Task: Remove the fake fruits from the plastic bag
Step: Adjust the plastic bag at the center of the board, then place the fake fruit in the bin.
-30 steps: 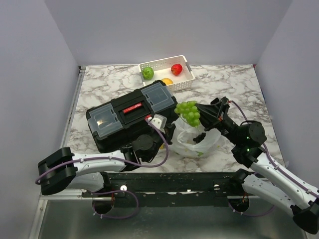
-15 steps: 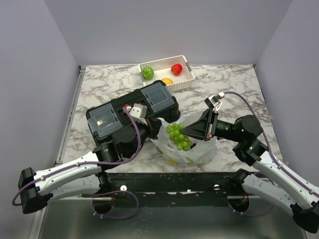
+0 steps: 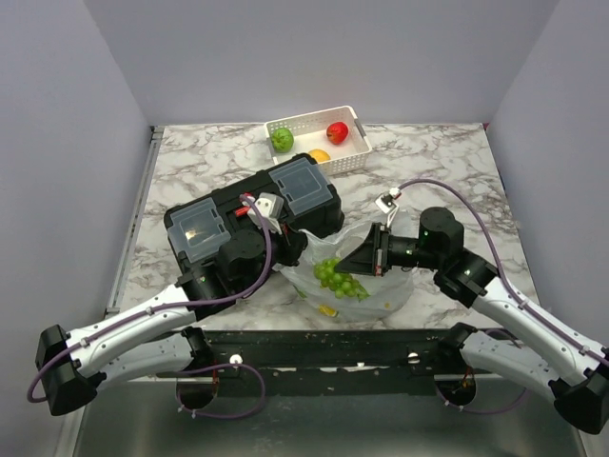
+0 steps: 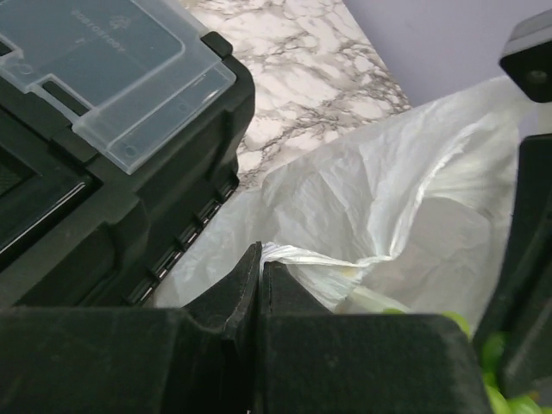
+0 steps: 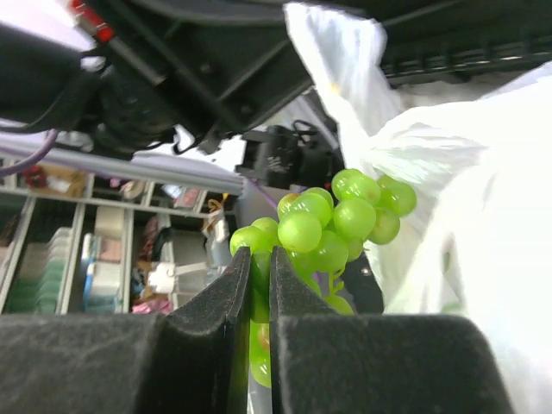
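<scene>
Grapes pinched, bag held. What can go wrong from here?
1. The right hand pinches only the edge of the grapes. Most of the bunch hangs past the tips, so it may slip back into the bag.
2. The left hand holds just a thin fold of film. If that slides out, the bag may lift with the fruit.

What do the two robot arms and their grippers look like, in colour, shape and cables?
The left arm and the right arm have white tube-like links joined by bulky black joints. A thin purple cable runs along each. Small green lights glow on the right arm's joints. The left gripper and the right gripper are matte black, each with two flat fingers.
</scene>
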